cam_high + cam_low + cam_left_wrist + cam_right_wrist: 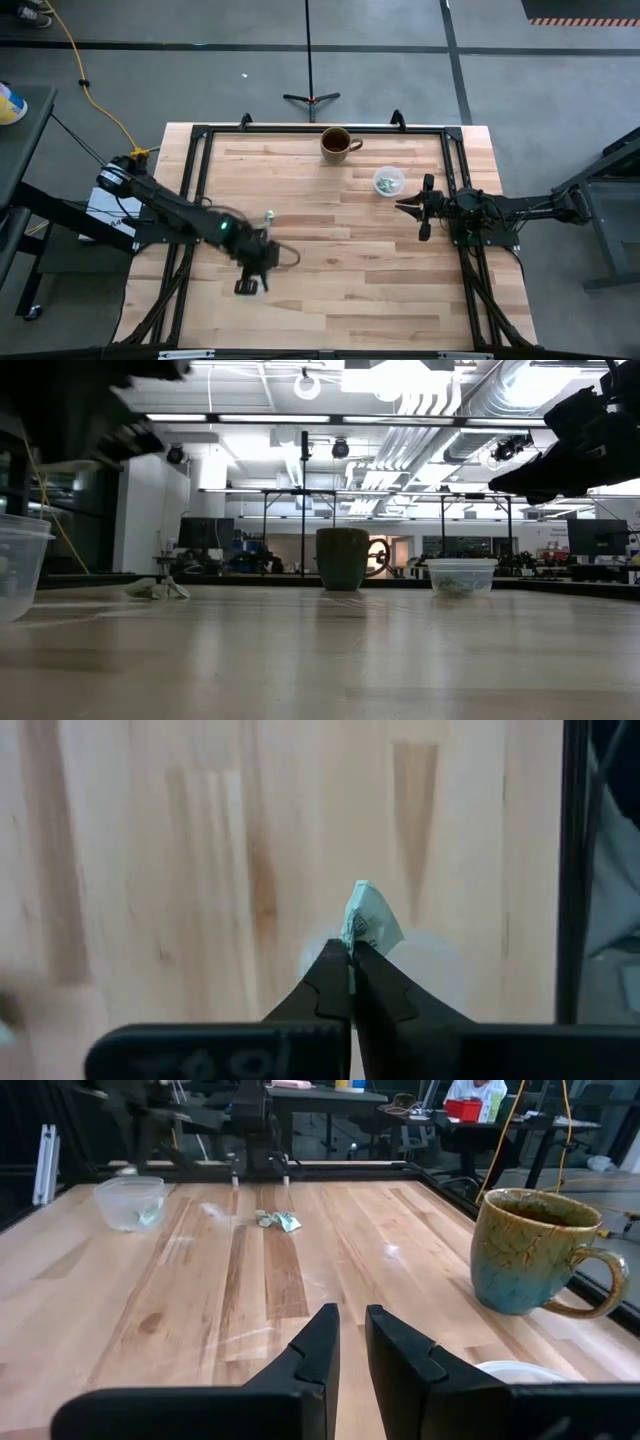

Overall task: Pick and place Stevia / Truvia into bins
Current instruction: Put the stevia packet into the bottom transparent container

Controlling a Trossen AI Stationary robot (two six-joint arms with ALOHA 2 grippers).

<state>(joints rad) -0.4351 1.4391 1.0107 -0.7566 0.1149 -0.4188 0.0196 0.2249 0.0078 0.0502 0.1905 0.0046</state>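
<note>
The left gripper (351,963) is pinching one sweetener packet (369,920) between its closed fingertips and carrying it above the table (340,290), so the step in hand looks like the carry to a bin. In the left wrist view a pale round shape lies blurred beneath the packet, possibly the left cup (18,565), though I cannot tell for sure. The next move probably calls for centring the packet over that cup's rim and opening the fingers only once it is squarely above the opening, since so light a paper could drift aside. The packet is looking crumpled, white with green print. More packets (269,215) are lying loose on the wood just beside the left arm. Further right, the brown mug (338,143) is standing near the table's far edge, and the right cup (388,181) is already holding a few packets. The right gripper (423,207) is waiting near that cup, its fingers slightly apart and holding nothing.
</note>
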